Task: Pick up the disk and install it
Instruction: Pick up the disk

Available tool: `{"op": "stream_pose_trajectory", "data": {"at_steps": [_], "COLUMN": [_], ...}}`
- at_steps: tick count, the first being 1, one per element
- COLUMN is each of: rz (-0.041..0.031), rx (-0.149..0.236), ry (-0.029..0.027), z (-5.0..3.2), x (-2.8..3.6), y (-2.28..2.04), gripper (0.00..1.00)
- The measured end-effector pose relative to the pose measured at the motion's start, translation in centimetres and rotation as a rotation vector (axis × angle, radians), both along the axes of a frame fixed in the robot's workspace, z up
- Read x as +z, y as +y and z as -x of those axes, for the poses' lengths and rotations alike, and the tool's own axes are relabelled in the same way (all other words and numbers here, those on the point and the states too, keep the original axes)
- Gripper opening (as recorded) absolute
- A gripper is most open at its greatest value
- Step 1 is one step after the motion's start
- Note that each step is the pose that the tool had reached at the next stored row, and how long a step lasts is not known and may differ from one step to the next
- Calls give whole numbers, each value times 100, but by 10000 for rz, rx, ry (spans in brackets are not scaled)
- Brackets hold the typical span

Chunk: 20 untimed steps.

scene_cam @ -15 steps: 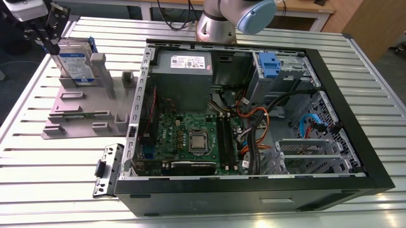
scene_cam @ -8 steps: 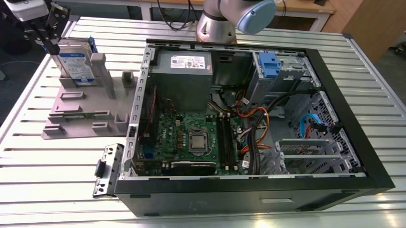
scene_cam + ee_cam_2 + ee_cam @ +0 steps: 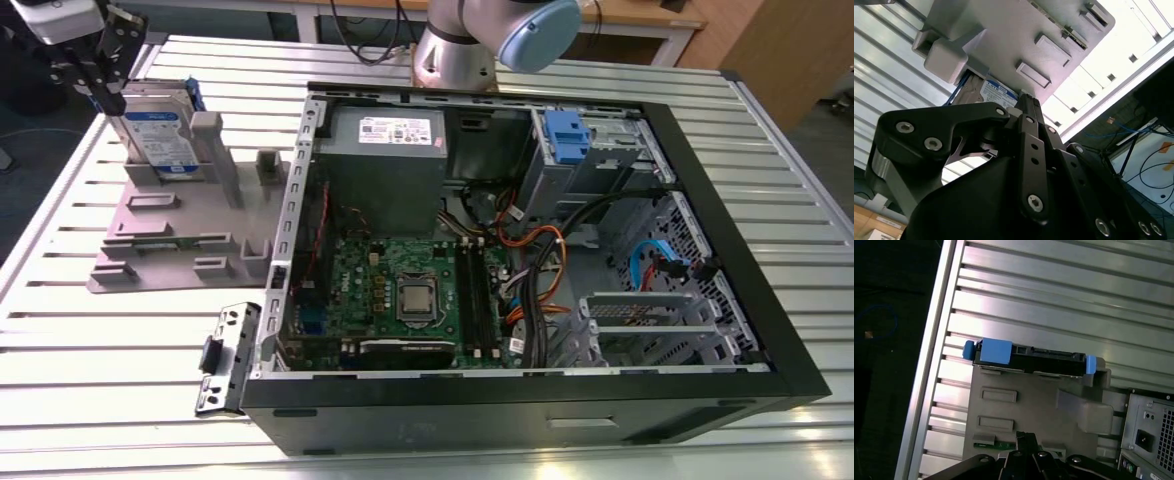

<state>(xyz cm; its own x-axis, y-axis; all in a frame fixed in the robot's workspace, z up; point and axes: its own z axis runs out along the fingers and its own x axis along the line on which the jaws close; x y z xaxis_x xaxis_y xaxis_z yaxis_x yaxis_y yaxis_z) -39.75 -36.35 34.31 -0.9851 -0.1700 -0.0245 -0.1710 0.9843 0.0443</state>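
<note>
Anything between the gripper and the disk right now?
Nothing visible does. The gripper hangs close above the disk, which stands on edge in the grey stand. The stand's post rises beside the disk on the exterior view's right, away from the gripper; the disk's top edge is bare.

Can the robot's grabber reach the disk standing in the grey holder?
Probably yes. The gripper hangs just over the disk, which stands upright in the grey stand with its top edge bare. Nothing I can see lies between them.
</note>
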Motion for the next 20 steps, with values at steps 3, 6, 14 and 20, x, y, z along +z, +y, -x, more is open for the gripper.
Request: {"op": "stream_pose_trajectory", "data": {"at_steps": [3,6,14,20], "rz": [0,0,0,0], "rx": [54,108,247,358], "ry": [0,0,0,0], "z": [0,0,0,0], "x": [0,0,0,0], "y": [0,0,0,0], "gripper": [10,10,10,10]}}
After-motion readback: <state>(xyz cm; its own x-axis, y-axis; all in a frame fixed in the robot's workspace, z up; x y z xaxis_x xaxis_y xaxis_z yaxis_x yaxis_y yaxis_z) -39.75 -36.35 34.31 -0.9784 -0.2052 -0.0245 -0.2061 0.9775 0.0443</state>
